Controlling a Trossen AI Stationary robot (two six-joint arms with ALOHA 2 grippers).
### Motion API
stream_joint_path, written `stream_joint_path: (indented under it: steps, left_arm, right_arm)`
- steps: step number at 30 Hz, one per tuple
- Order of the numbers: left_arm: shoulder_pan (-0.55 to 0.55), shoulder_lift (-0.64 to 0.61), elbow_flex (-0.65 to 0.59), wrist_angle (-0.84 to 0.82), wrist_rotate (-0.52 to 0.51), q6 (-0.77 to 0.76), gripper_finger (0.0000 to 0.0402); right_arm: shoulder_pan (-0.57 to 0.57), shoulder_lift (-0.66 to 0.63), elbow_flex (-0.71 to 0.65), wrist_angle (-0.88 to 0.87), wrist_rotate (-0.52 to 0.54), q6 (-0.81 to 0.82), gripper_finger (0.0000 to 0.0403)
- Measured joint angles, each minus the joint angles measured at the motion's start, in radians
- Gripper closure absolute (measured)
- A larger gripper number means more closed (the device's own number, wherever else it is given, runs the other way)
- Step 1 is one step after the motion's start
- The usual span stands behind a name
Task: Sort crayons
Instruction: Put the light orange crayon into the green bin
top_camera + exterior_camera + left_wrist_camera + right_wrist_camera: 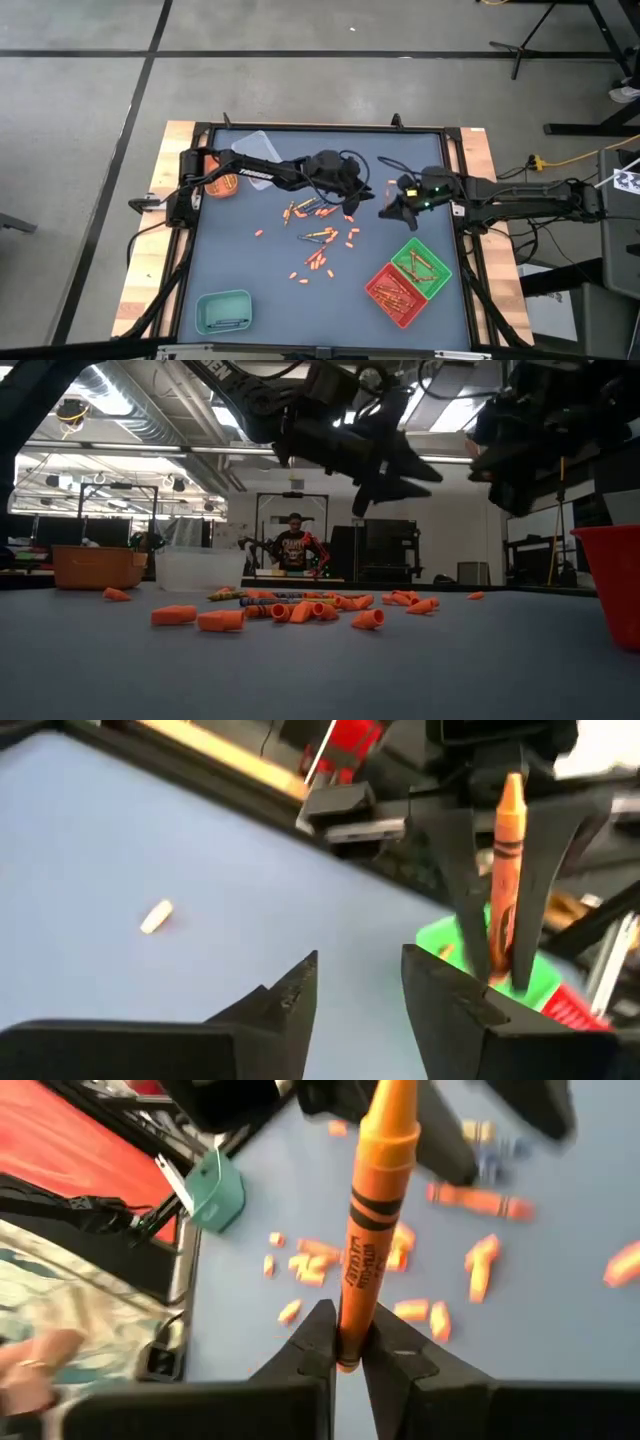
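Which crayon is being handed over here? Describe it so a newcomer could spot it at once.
Start at the two grippers meeting above the table's middle, just above the green tray. The right gripper pinches one orange crayon by its base, facing the open left gripper. It is whole, paper-wrapped and off the table, unlike the pieces scattered below.

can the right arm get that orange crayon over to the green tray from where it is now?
Probably yes. The right gripper is shut on the orange crayon, held up off the table, and the left gripper stands open, apart from it. The green tray lies just beside it, with nothing between in the high view.
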Motion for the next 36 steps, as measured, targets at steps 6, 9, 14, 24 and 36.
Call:
stream_joint_path:
  steps: [6, 9, 14, 24, 36]
  left_arm:
    - [-0.015, 0.000, 0.000, -0.134, 0.001, 0.085, 0.0274]
    - [-0.022, 0.000, 0.000, -0.163, -0.001, 0.115, 0.0279]
    - [-0.035, 0.000, 0.000, -0.168, -0.001, 0.119, 0.0285]
    - [-0.040, 0.000, 0.000, -0.168, -0.001, 0.120, 0.0282]
    - [-0.041, 0.000, 0.000, -0.168, -0.002, 0.120, 0.0282]
  right_arm:
    - [0.133, -0.003, 0.000, -0.088, -0.013, 0.134, 0.0384]
    - [0.230, -0.003, 0.000, -0.094, -0.012, 0.223, 0.0390]
    - [0.400, -0.004, 0.000, -0.116, -0.011, 0.424, 0.0371]
    - [0.642, -0.003, 0.000, -0.258, 0.008, 0.640, 0.0361]
    - [0.733, -0.003, 0.000, -0.303, -0.010, 0.660, 0.0359]
